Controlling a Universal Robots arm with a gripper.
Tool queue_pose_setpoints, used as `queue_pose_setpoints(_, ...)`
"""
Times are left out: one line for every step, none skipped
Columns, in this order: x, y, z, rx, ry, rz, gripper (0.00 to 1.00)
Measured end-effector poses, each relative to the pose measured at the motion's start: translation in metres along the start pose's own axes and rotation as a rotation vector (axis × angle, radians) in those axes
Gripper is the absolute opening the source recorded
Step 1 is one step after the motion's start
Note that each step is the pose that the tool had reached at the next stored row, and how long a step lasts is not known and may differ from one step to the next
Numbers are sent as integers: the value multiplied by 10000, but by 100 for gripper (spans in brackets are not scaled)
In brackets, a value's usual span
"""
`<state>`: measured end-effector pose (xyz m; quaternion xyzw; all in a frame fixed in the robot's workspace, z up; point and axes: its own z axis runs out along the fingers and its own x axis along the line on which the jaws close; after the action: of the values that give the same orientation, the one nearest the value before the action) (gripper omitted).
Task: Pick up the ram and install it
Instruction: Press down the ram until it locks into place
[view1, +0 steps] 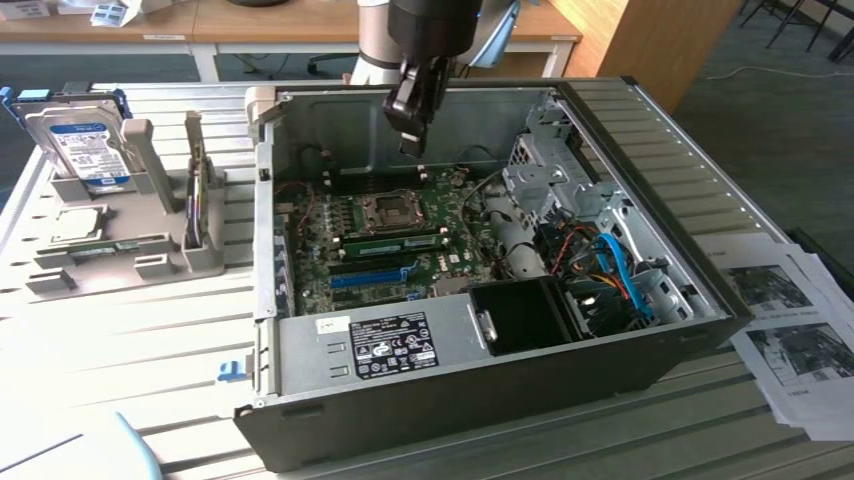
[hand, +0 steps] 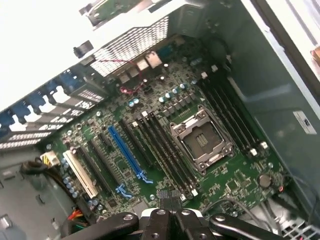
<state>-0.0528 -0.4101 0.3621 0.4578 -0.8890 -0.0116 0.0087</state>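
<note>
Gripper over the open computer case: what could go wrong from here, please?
1. The shut gripper hangs above the motherboard, close to the open CPU socket. A descent slightly off line might strike the socket.
2. The black memory slots lie close together, side by side. A small offset could likely meet the wrong slot or the ridge between two.
3. Whether the gripper holds anything cannot be told, so it may press down with nothing in it.

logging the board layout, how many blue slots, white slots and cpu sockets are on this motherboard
blue slot: 1
white slot: 1
cpu socket: 1
total: 3
</note>
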Motion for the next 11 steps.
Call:
queue_pose_setpoints(0,0,0,0,-5,168,9)
queue_pose_setpoints(0,0,0,0,-9,320,9)
queue_pose_setpoints(0,1,0,-1,-14,466,9)
queue_pose_setpoints(-1,1,0,-1,-18,601,9)
queue_pose_setpoints(-1,1,0,-2,-22,738,9)
queue_pose_setpoints(-1,1,0,-2,-26,869,9)
queue_pose_setpoints(-1,1,1,-3,-30,1013,9)
queue_pose_setpoints(-1,1,0,-3,-33,1144,9)
queue_pose_setpoints(-1,1,1,-4,-38,1279,9)
queue_pose_setpoints(-1,1,1,-5,-42,1420,9)
queue_pose_setpoints(-1,1,1,-5,-46,1557,9)
